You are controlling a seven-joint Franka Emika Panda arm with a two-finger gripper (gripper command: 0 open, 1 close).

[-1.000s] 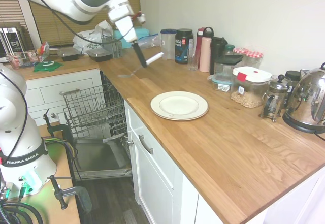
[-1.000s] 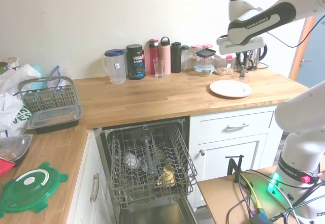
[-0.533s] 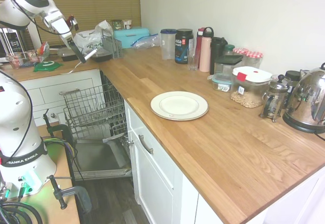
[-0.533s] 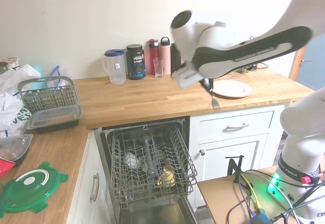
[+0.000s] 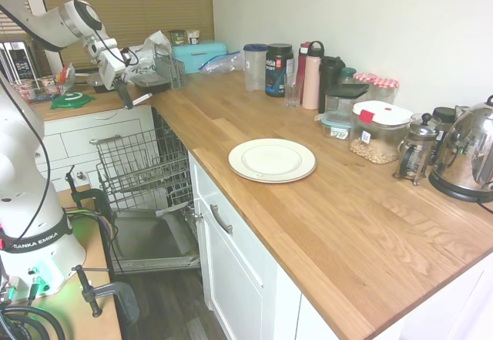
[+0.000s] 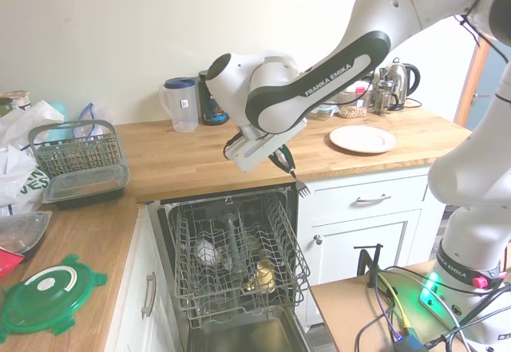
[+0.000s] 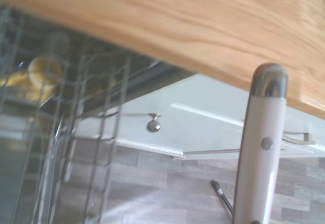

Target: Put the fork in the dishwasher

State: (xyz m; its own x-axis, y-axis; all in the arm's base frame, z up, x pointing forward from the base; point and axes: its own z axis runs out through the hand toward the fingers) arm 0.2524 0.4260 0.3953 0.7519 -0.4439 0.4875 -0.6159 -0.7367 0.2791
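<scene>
Your fork (image 6: 297, 183) hangs tines-down above the dishwasher (image 6: 236, 263) rack's right edge, pinched by the gripper (image 6: 281, 160). It looks light, stiff and slick; hold the pale handle firmly. Mind the counter edge (image 6: 239, 186) just behind and the white drawer (image 6: 369, 199) beside it.

White arm (image 6: 335, 57), black joints, "FRANKA EMIKA" lettering.

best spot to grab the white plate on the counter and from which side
Grip the rim of the white plate on the side facing the counter's front edge, coming from above at a shallow angle. It lies flat on the wooden counter, so only the raised rim offers a hold, and jars crowd the wall side.
</scene>
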